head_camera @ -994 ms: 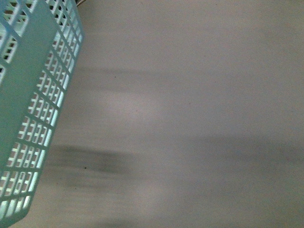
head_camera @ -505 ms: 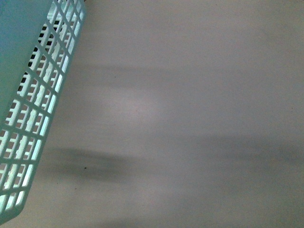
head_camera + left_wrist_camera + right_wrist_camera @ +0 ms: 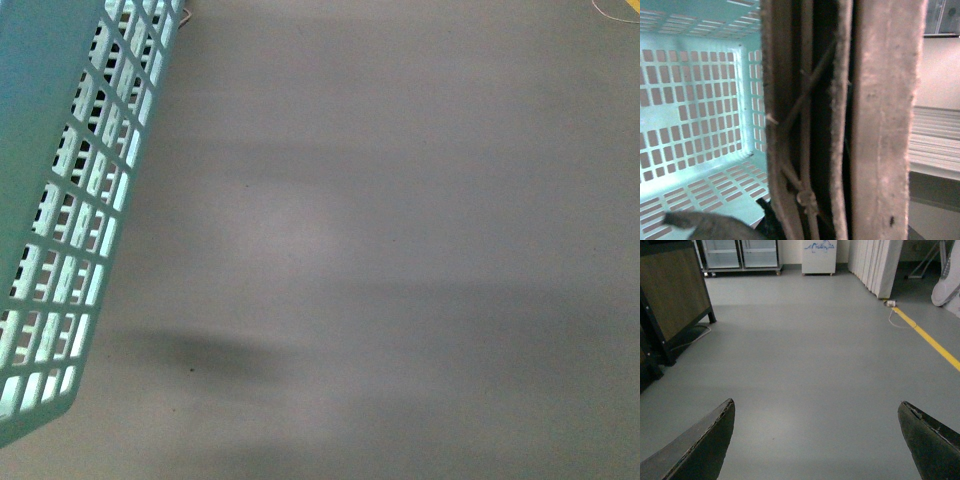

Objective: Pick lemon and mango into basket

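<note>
- The basket point(image 3: 50, 130) sits at the far left of the front view, its slotted side running away from the robot; the left wrist view looks into its interior point(image 3: 695, 100), and the part that shows holds no fruit
- Its brown handles point(image 3: 880, 125) stand upright, right against the left wrist camera
- Neither lemon nor mango appears in any of the 3 views, so which way they lie from the jaws cannot be told
- Left gripper point(image 3: 735, 224): only a dark edge shows beside the handles; jaws apart or together, I cannot tell
- Right gripper point(image 3: 817, 437): jaws wide apart, empty, over bare grey floor point(image 3: 805, 340)
- Judgement: the right arm is free to fetch fruit; the left is nearer the basket
</note>
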